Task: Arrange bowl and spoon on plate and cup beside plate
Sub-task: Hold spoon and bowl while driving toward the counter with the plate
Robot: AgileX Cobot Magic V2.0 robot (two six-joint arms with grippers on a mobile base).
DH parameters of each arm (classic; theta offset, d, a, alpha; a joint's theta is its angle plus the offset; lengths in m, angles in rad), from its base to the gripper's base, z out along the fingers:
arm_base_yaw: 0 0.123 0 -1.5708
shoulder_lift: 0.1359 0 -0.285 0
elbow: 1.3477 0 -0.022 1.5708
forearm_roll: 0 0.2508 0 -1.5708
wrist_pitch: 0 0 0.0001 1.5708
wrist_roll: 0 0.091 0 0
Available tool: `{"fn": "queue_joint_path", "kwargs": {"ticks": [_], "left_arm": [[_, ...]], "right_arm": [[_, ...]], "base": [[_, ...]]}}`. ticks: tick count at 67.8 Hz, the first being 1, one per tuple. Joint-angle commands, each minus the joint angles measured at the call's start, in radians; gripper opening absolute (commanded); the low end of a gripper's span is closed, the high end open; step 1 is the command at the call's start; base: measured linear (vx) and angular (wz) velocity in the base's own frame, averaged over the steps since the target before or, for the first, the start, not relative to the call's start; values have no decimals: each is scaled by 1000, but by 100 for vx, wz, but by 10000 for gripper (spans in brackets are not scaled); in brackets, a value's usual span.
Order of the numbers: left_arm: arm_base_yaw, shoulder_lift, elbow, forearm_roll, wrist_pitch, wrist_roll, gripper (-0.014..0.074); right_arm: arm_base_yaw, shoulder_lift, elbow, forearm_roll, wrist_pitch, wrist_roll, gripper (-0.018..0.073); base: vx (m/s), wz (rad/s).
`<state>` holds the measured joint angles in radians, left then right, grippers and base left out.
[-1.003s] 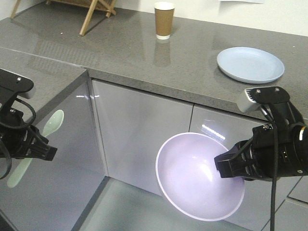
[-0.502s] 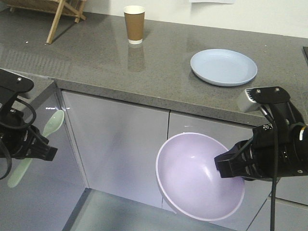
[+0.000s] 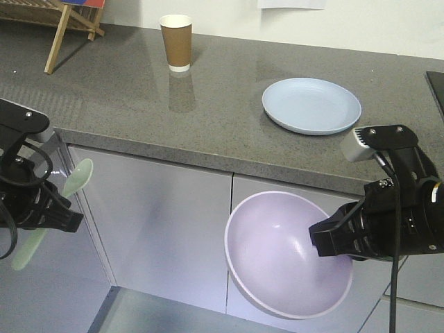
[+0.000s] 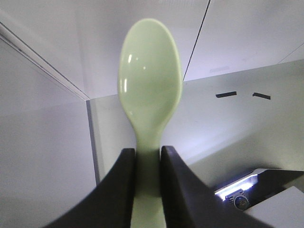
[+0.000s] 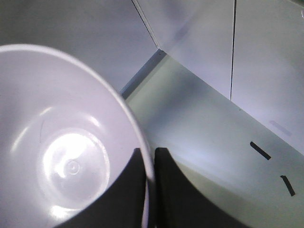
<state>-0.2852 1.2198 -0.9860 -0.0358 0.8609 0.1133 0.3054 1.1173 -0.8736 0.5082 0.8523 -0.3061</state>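
My left gripper (image 3: 52,208) is shut on the handle of the mint-green spoon (image 3: 75,179), held in the air above counter height; in the left wrist view the spoon (image 4: 149,80) points its head away between the closed left gripper (image 4: 148,156). My right gripper (image 3: 320,239) is shut on the rim of the lavender bowl (image 3: 277,257), tipped on its side in front of the cabinets. In the right wrist view the bowl (image 5: 61,152) has its wall pinched by the right gripper (image 5: 148,154). The pale blue plate (image 3: 311,105) and brown paper cup (image 3: 176,42) stand on the counter.
The grey stone counter (image 3: 139,104) runs across the back, with glossy cabinet doors (image 3: 166,222) under its front edge. A wooden rack leg (image 3: 59,31) stands at the far left of the counter. A dark edge (image 3: 436,83) shows at the right.
The view has shifted: counter, cup and plate slid left and lower in the frame. Both grippers keep the same place in view, still holding spoon and bowl.
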Motion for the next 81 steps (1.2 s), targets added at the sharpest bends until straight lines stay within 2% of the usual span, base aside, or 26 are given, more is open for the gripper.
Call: {"fn": "queue_joint_path", "kwargs": {"ticks": [1, 81], "left_arm": [[-5, -26, -22, -10, -48, -8, 83], [-5, -26, -22, -10, -48, -8, 83]], "right_arm": [[-2, -20, -27, 27, -40, -6, -1], [-2, -20, -27, 27, -40, -6, -1]], "base": [[9, 1], [10, -5]]}}
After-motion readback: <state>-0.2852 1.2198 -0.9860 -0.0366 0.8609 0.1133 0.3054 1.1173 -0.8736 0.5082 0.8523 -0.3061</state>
